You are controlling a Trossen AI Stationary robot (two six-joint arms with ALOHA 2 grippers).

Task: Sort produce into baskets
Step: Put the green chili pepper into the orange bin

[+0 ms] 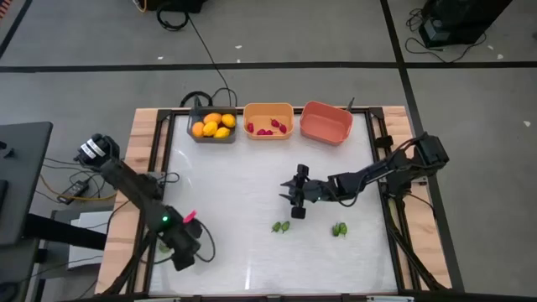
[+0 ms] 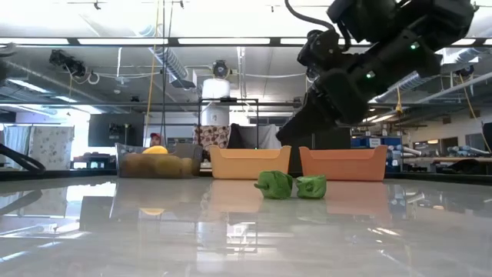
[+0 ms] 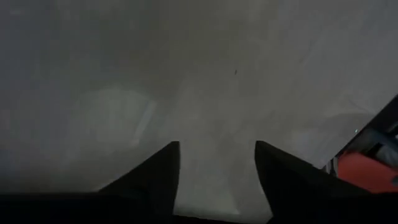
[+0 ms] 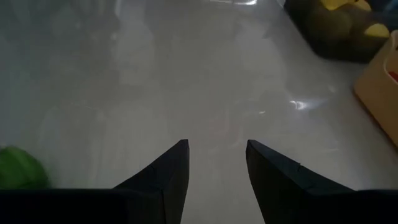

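Three baskets stand in a row at the table's far edge. The dark grey one [image 1: 213,126] holds yellow-orange fruits [image 1: 215,124], the orange one [image 1: 268,122] holds small red bits [image 1: 270,128], and the salmon-red one [image 1: 325,122] shows nothing inside. Two pairs of green pieces [image 1: 281,226] [image 1: 340,228] lie on the table toward its near edge, one pair also visible in the low view [image 2: 274,185] [image 2: 311,186]. My right gripper [image 1: 294,197] [image 4: 217,144] hovers open over mid-table, just beyond the left green pair [image 4: 18,168]. My left gripper [image 1: 180,252] [image 3: 217,146] is open over the near left corner, with only bare table between its fingers.
The white tabletop [image 1: 243,184] is framed by a wooden border [image 1: 143,143]. Cables run along both sides. Open table lies between the baskets and the green pieces. In the low view my right arm [image 2: 361,69] hangs above the salmon-red basket [image 2: 344,163].
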